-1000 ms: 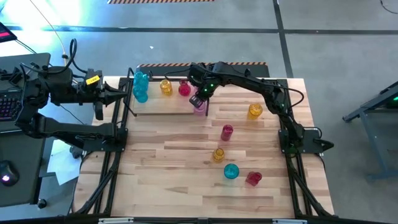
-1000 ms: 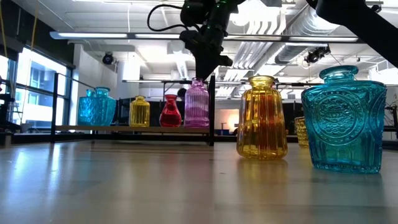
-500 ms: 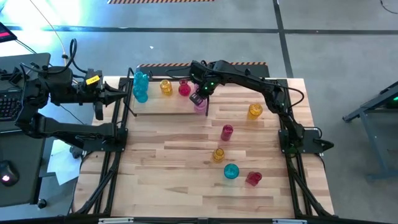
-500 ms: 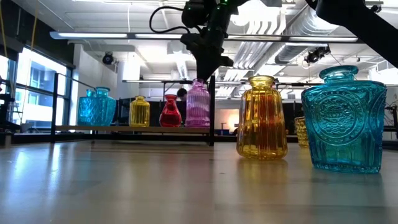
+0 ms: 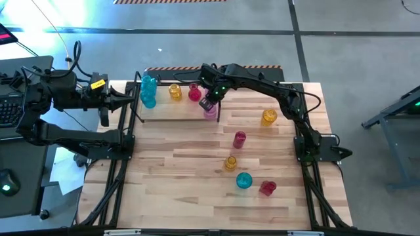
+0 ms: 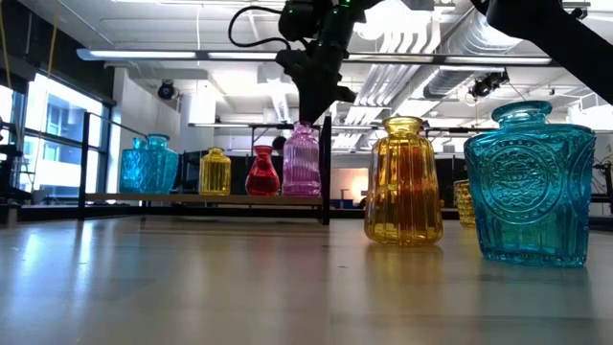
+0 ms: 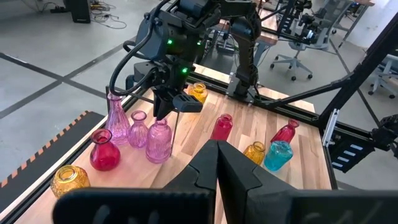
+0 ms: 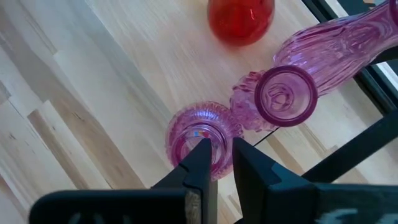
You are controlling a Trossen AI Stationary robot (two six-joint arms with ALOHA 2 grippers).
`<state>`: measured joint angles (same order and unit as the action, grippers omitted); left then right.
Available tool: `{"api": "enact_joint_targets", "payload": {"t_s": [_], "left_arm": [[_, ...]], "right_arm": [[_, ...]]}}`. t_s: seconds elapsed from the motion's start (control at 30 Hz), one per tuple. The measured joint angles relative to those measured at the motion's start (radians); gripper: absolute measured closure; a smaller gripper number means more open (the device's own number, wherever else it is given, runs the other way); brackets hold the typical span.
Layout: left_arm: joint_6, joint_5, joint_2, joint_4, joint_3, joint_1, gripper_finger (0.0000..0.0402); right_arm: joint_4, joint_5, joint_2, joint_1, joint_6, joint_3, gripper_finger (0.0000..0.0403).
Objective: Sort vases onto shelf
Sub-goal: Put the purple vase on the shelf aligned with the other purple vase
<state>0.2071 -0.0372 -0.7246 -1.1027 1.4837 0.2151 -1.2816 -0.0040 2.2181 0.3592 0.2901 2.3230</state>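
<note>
**A:** Right wrist view says most: the right gripper [image 8: 221, 163] has its fingers pinched on the rim of a ribbed pink vase [image 8: 200, 140], one finger inside the mouth, one outside. Jaws closed on the lip, not around the body.

**B:** And where is that vase standing?

**A:** On the shelf [image 5: 172, 111], at its right end, far side of the table, just beside the black end post. A red vase [image 5: 195, 94], a yellow one [image 5: 174, 91] and cyan ones [image 5: 148, 90] line up to its left.

**B:** How would you expect it to handle?

**A:** Thin glass, I'd say: rigid, light, slick, and breakable if it tips or knocks its neighbours. The rim is the sensible place to hold it; the ribbed belly looks too wide and slippery.

**B:** The left gripper [image 7: 219, 163]?

**A:** Parked off the table's far-left corner, fingers shut, holding nothing.

**B:** Anything you can't make out?

**A:** Whether the vase's base rests fully on the plank. From above the gripper covers it; from table height it looks seated, but the post crosses it. Two more pink vases crowd close behind it, and I can't tell if they touch.
</note>
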Motion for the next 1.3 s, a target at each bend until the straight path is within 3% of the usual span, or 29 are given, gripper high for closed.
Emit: {"api": "enact_joint_targets", "payload": {"t_s": [0.97, 1.3], "left_arm": [[0.000, 0.000, 0.000, 0.000, 0.000, 0.000, 0.0401], [-0.001, 0.001, 0.000, 0.000, 0.000, 0.000, 0.0401]], "right_arm": [[-0.012, 0.060, -0.051, -0.006, 0.018, 0.033, 0.0359], [0.108, -0.127, -0.075, -0.080, 0.058, 0.033, 0.0359]]}}
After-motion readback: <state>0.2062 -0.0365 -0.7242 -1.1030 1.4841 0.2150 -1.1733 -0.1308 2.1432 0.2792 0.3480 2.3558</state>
